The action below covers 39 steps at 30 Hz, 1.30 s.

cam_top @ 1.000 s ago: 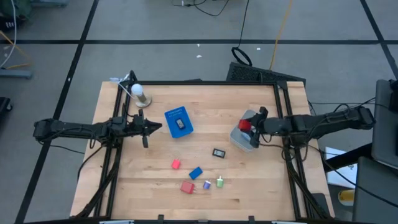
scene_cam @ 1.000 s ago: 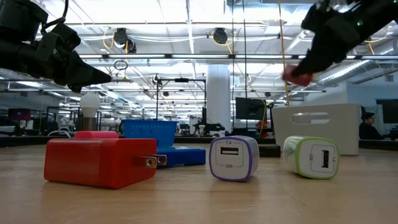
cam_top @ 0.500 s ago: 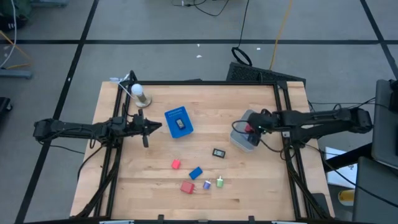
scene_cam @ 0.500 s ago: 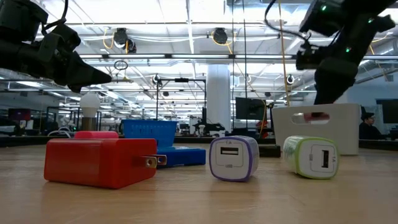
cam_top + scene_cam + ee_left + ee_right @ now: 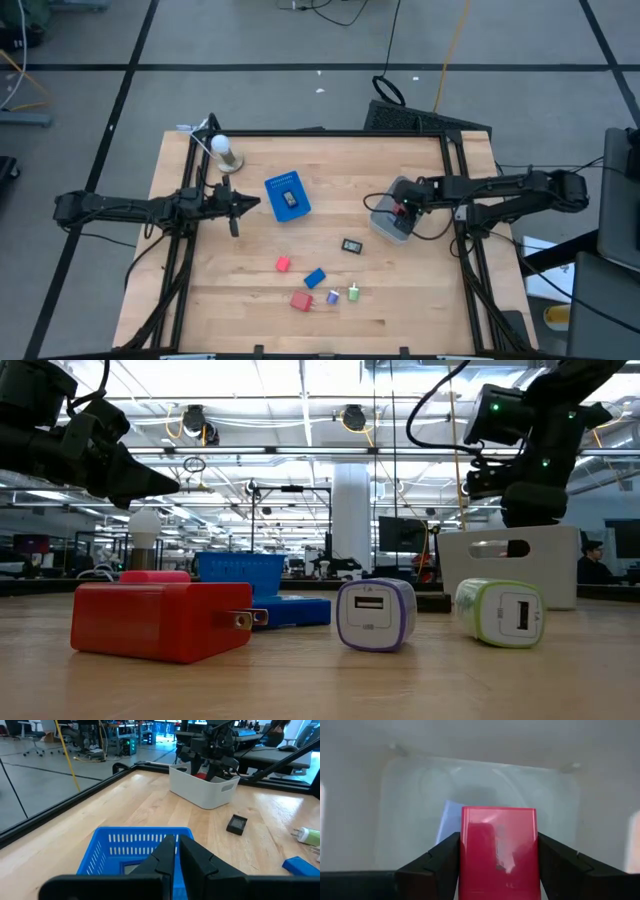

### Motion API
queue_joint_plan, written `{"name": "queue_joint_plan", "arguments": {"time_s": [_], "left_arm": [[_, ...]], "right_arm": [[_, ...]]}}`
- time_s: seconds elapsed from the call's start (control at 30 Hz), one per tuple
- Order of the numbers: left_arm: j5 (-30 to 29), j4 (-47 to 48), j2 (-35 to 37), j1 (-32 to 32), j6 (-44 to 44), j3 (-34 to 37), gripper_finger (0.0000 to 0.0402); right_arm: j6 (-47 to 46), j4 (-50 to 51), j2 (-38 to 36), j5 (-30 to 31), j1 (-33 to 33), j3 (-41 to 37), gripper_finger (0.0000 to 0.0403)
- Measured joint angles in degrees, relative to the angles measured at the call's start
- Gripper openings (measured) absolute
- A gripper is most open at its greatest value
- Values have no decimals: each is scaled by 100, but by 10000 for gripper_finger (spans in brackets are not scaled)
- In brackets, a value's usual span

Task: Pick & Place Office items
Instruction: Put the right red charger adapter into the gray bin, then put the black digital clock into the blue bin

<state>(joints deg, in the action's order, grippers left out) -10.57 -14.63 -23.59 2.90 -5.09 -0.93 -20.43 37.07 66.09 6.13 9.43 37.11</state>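
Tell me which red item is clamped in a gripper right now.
The red block between the right gripper's fingers, down inside the grey bin. The two other red pieces lie untouched on the table.

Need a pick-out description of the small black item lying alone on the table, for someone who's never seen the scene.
Start at the white bin on the wooden table's right side, under the right arm. Just beside it toward the table's middle lies the small black rectangular item, alone on bare wood. It is the only black piece there; the cluster nearby is red, blue, purple and green.
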Motion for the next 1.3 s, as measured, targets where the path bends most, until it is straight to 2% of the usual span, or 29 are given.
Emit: {"name": "queue_joint_plan", "arguments": {"time_s": [0.4,0.57,0.77,0.87,0.97,1.3], "left_arm": [[-1,7,0,2,3,0,26],[-2,9,-2,2,3,0,26],[-2,7,-2,2,-17,0,26],[-2,9,-2,2,-14,0,26],[-2,9,-2,2,-19,0,26],[2,7,0,2,-41,0,26]], "right_arm": [[144,-84,-2,-55,-2,-12,274],[229,-102,-303,-105,-2,-12,279],[523,-428,-1180,-495,-45,-12,263],[721,-823,-1664,-496,-165,-12,244],[1080,-1363,-2107,-591,-321,-12,209],[1887,-2698,-3217,-645,-693,-54,17]]}}
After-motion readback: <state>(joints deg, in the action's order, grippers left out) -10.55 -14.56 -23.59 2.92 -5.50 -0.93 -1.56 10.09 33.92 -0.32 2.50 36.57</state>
